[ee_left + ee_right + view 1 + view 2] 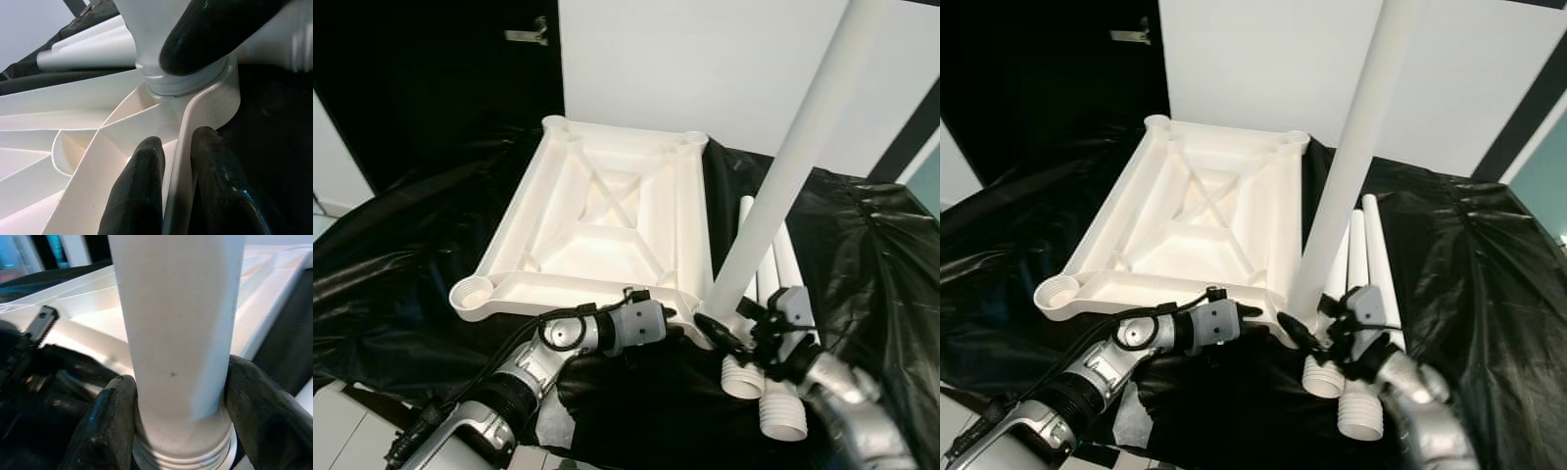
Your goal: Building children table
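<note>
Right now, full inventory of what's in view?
tabletop: 1, white, upside down on the black sheet, ribs up
upright leg: 1, white, standing in the tabletop's near right corner socket
spare legs: about 3, white, lying right of the tabletop
black sheet: 1, black, under everything
left gripper: 1, black fingers, pinching the tabletop rim by that socket
right gripper: 1, black fingers, clamped on the upright leg's base

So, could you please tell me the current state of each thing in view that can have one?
Table top: upside down on black sheeting, ribs up.
Upright leg: standing in the near right corner socket, threads still showing.
Spare legs: lying on the sheeting beside the table top.
Near left socket: empty.
Left hand: pinching the table top's rim.
Right hand: shut around the upright leg's base.
</note>
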Available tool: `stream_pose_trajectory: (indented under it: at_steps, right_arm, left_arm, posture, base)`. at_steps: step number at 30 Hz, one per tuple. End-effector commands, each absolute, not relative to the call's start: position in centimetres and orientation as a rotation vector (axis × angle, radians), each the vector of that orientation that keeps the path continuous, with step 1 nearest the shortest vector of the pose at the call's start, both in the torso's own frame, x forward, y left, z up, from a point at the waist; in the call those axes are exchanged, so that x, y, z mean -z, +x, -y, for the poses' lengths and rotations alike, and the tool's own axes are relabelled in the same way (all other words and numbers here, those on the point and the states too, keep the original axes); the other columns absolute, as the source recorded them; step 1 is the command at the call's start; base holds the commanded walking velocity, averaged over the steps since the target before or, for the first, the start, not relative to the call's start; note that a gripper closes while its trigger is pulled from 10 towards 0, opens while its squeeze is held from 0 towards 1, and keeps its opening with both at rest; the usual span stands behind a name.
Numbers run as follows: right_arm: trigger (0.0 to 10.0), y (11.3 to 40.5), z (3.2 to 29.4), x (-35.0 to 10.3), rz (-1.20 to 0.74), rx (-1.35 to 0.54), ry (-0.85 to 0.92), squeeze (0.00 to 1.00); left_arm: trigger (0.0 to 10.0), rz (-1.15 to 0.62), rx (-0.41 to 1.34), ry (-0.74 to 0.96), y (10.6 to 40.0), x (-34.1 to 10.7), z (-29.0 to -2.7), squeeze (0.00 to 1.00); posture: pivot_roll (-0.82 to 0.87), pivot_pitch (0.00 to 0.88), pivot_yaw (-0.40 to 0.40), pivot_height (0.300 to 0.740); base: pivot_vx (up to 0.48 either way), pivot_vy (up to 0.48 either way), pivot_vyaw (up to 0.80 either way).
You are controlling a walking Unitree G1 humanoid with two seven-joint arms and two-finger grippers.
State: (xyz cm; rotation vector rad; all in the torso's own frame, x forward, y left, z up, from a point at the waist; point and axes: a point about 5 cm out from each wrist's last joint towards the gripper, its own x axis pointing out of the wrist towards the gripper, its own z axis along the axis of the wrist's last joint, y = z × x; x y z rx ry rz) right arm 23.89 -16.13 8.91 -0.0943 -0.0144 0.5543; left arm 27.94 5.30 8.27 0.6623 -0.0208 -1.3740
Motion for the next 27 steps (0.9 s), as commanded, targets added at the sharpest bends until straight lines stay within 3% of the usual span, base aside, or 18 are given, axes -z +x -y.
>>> stream_pose_trajectory:
  at_steps: [1,2,10,11,12,13,14,15,19,20,27]
  right_arm:
    - [0.0,23.9,19.2,-7.7,-0.045,-0.275,-0.171,0.00]
    - [0.0,23.7,19.0,-7.9,-0.006,-0.191,-0.210,0.00]
    - [0.0,23.8,18.5,-8.0,0.006,-0.129,-0.235,0.00]
    - [1.9,23.9,18.6,-7.9,-0.003,-0.132,-0.236,0.00]
    - [1.9,23.9,18.6,-7.9,-0.003,-0.132,-0.236,0.00]
    - [7.4,24.1,18.6,-7.9,-0.011,-0.144,-0.239,0.00]
    - [10.0,24.4,18.6,-7.9,-0.016,-0.153,-0.240,0.00]
    - [10.0,24.8,18.6,-8.1,-0.013,-0.181,-0.224,1.00]
    - [10.0,25.5,18.5,-8.3,-0.023,-0.249,-0.196,1.00]
    - [10.0,25.9,18.4,-8.5,-0.037,-0.315,-0.186,0.00]
    - [10.0,26.8,18.3,-10.0,-0.058,-0.604,-0.173,0.00]
  left_arm:
    - [10.0,-0.121,1.546,0.717,25.7,-5.4,-5.8,0.00]
    - [10.0,-0.123,1.550,0.718,25.7,-5.4,-5.9,0.00]
    - [10.0,-0.124,1.552,0.727,25.8,-5.5,-6.1,0.00]
    - [10.0,-0.125,1.552,0.729,25.8,-5.4,-6.2,0.00]
    - [10.0,-0.125,1.552,0.729,25.8,-5.4,-6.2,0.00]
    - [10.0,-0.126,1.553,0.730,25.8,-5.4,-6.2,0.00]
    - [10.0,-0.127,1.553,0.730,25.8,-5.4,-6.2,0.00]
    - [10.0,-0.128,1.553,0.731,25.8,-5.4,-6.2,0.00]
    - [10.0,-0.128,1.552,0.730,25.9,-5.4,-6.2,0.00]
    - [10.0,-0.128,1.551,0.729,25.9,-5.4,-6.1,0.00]
    - [10.0,-0.127,1.547,0.724,25.8,-5.4,-6.0,0.00]
  posture:
    - [0.23,0.000,-0.076,0.740]
    - [0.23,0.000,-0.072,0.740]
    - [0.23,0.000,-0.066,0.740]
    - [0.23,0.000,-0.066,0.740]
    - [0.23,0.000,-0.066,0.740]
    - [0.23,0.000,-0.067,0.740]
    - [0.23,0.000,-0.069,0.740]
    - [0.23,0.000,-0.071,0.740]
    - [0.23,0.000,-0.073,0.740]
    - [0.24,0.000,-0.076,0.740]
    - [0.24,0.000,-0.082,0.740]
  base:
    - [0.000,0.000,0.00]
    - [0.000,0.000,0.00]
    - [0.000,0.000,0.00]
    - [0.000,0.000,0.00]
    - [0.000,0.000,0.00]
    - [0.000,0.000,0.00]
    - [0.000,0.000,0.00]
    - [0.000,0.000,0.00]
    - [0.000,0.000,0.00]
    - [0.000,0.000,0.00]
    - [0.000,0.000,0.00]
